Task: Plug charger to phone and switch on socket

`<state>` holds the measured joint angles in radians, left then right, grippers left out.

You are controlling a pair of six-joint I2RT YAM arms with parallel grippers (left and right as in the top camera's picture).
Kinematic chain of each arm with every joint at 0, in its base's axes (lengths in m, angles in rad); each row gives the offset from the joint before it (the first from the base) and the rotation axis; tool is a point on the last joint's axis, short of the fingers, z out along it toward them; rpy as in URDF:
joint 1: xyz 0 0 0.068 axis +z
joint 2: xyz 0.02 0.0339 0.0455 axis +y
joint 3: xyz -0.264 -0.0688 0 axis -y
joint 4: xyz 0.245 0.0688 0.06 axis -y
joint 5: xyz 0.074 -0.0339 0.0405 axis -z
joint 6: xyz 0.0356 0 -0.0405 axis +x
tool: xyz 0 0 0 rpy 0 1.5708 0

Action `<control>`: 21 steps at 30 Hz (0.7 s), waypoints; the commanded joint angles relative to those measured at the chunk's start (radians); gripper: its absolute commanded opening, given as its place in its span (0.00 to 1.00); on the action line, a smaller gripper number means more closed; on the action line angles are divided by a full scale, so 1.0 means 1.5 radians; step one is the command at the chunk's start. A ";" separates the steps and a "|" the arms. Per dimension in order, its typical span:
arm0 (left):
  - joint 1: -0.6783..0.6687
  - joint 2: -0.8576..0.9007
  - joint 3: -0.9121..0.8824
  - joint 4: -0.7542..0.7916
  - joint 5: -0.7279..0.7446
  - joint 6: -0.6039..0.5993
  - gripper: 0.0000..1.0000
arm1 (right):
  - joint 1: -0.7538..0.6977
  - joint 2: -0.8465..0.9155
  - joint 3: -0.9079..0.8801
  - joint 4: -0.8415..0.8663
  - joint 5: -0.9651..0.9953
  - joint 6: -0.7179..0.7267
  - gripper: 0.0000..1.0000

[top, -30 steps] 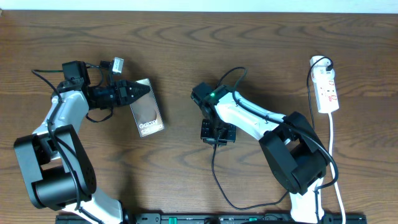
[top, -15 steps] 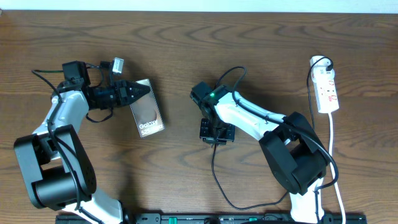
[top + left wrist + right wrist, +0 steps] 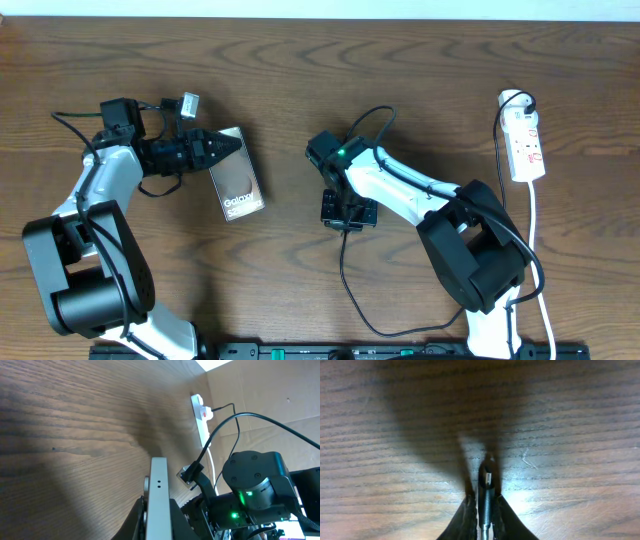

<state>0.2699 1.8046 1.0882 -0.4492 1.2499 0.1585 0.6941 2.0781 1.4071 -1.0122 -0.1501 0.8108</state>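
Observation:
The phone [image 3: 238, 186] lies near the table's left centre, dark and glossy with white "Galaxy" lettering. My left gripper [image 3: 226, 147] is shut on its far end. In the left wrist view the phone's silvery edge [image 3: 159, 480] stands between the jaws [image 3: 159, 512]. My right gripper [image 3: 349, 212] points down at mid-table and is shut on the charger's plug [image 3: 487, 480], whose tip is just above the wood between the fingers [image 3: 484, 502]. The thin black charger cable [image 3: 342, 265] trails toward the front edge. The socket [image 3: 526, 145] lies at the far right, away from both grippers.
The socket's white cord [image 3: 537, 230] runs down the right side toward the front edge. The socket also shows far off in the left wrist view [image 3: 202, 412], beyond the right arm [image 3: 252, 487]. A small silver camera sits on the left arm.

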 commanded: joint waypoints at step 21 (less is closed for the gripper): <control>-0.001 -0.004 0.008 -0.004 0.022 0.002 0.07 | -0.010 0.019 -0.004 0.050 -0.085 -0.091 0.01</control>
<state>0.2699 1.8046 1.0882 -0.4492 1.2499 0.1585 0.6903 2.0766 1.4075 -0.9798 -0.1875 0.7788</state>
